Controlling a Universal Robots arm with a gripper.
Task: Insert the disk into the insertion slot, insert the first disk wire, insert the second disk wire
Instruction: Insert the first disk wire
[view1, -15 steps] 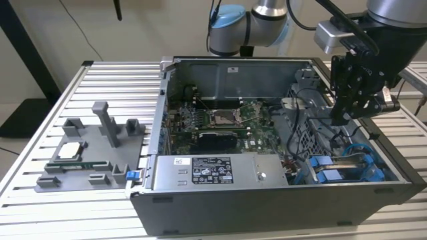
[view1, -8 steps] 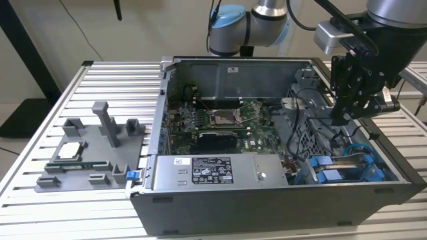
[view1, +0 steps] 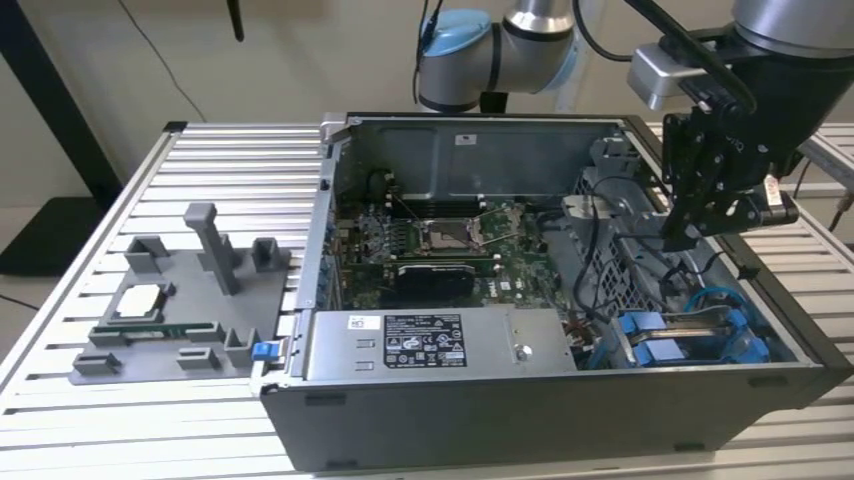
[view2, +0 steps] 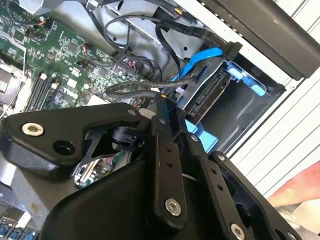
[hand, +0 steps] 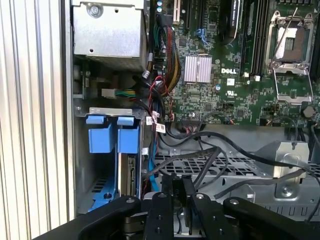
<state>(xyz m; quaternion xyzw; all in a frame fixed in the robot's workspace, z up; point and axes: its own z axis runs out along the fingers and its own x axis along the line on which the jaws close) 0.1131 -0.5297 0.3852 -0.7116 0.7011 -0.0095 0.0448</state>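
Observation:
The disk (hand: 131, 175) stands on edge inside the insertion slot (hand: 102, 139), between its blue fittings; its connector edge (view2: 210, 96) faces out of the bay (view2: 250, 86). In the exterior view the slot (view1: 694, 342) sits at the case's near corner on the right. My gripper (view1: 681, 240) hangs above the drive cage, just beside the slot. Its fingers (hand: 181, 184) are shut on the black connector of a sleeved disk wire (view2: 131, 90) with coloured leads. A blue disk wire (view2: 202, 59) ends in a loose black plug (view2: 233, 50) hanging over the bay.
The open case holds the motherboard (view1: 441, 240), the grey labelled power-supply box (view1: 427, 345) and a perforated metal cage (hand: 240, 170) under loose black cables. A grey fixture (view1: 187, 300) with small parts lies on the slatted table on the exterior view's left.

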